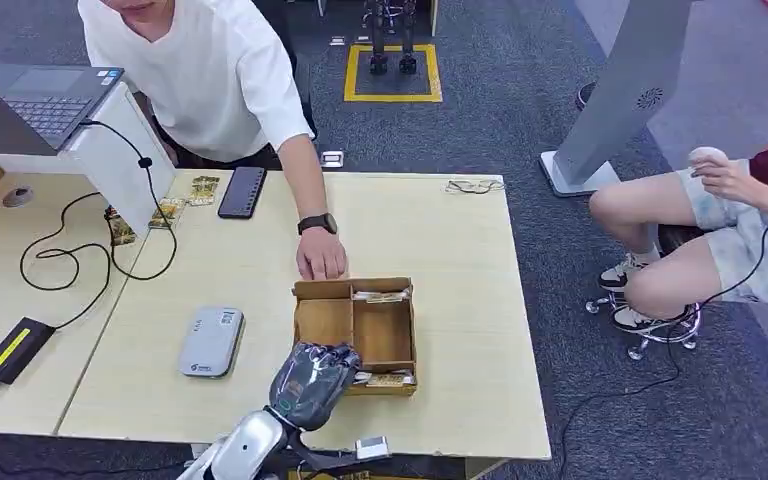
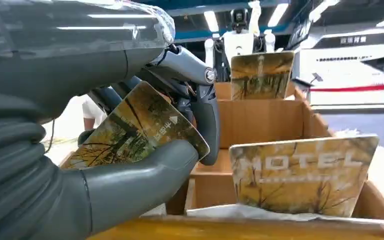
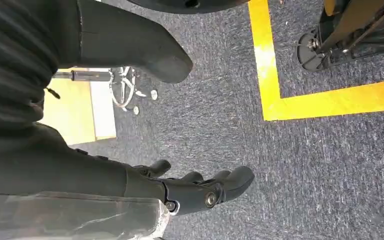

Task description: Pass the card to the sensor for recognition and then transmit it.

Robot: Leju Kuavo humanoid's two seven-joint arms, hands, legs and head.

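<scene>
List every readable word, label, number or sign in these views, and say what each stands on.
"MOTEL": on the card standing in the near compartment of the box.
Held card, gripped by the left hand: small white characters and an arrow, too blurred to read.
Wall sign: characters, too blurred.
Sensor: labels too small.
Far card: pale mark, unreadable.

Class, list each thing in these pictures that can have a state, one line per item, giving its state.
Left hand: pinching a hotel key card over the cardboard box.
Right hand: empty, fingers loosely apart, above the carpet.
HOTEL card: standing upright in the box.
Laptop: lid open.
Phone: face up, screen dark.
Card reader: flat on the table, nothing on it.
</scene>
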